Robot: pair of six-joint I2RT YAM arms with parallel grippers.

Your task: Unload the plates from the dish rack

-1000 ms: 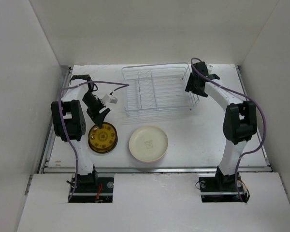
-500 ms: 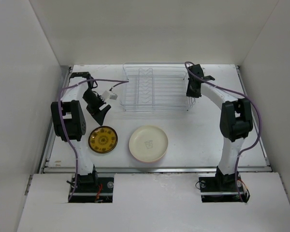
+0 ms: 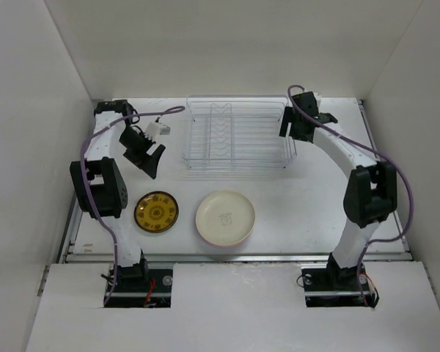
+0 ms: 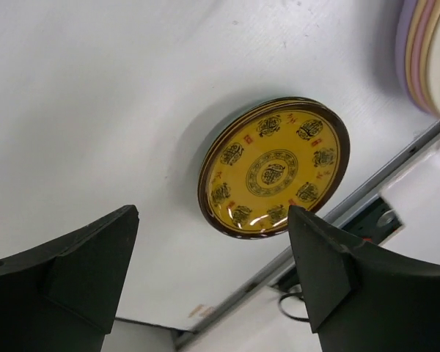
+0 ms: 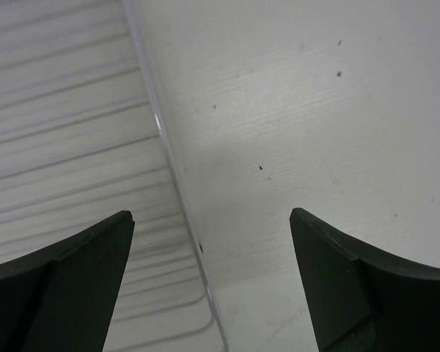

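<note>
Two plate piles sit on the table [image 3: 315,198] in front of the rack [image 3: 238,139] — a yellow-patterned plate [image 3: 156,211] at left, a cream-topped stack [image 3: 225,218] just right of it. Left gripper [image 3: 151,163] hangs left of the rack, jaws wide, holding nothing. Right gripper [image 3: 288,130] at the rack's right end — jaws spread, gripping nothing.
</note>
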